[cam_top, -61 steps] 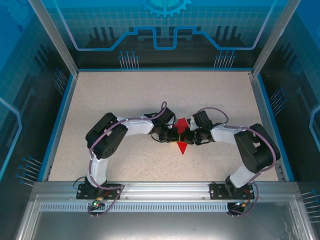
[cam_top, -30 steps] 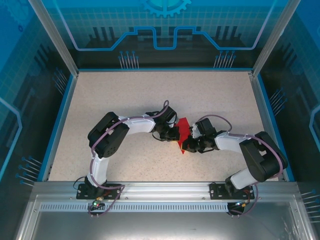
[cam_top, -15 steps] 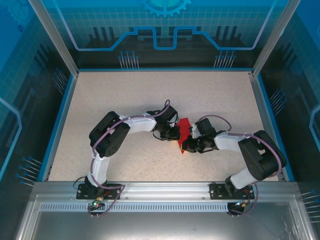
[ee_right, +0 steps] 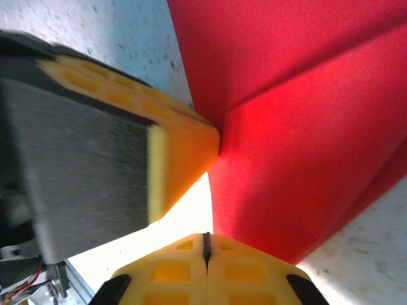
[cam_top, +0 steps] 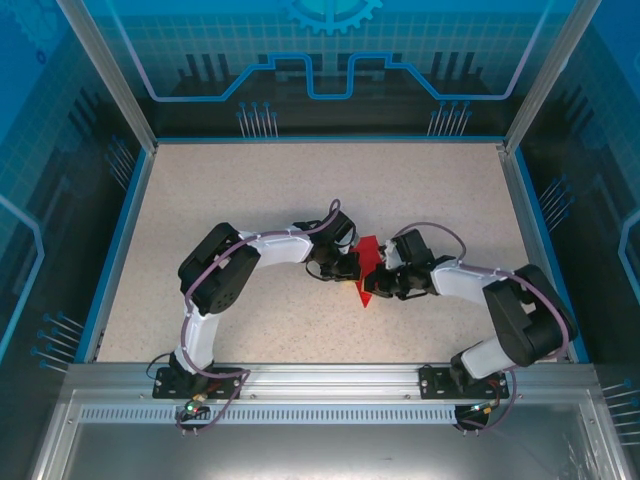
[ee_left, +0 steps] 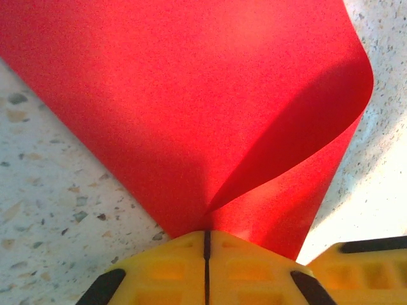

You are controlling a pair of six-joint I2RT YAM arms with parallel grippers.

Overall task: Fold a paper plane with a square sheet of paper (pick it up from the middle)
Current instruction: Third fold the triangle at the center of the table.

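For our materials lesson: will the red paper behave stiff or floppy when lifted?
Probably floppy: the paper curls over softly beyond the left gripper. Likely light: thin, pinched only at its edge. It may crease where the right gripper presses it.

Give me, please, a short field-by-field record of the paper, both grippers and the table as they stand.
red paper: creased, one flap curling over, pointed end towards the arm bases
left gripper: shut, pinching the paper's edge
right gripper: shut, moving along the paper on the opposite side
place: between the two arms, near the middle of the speckled table
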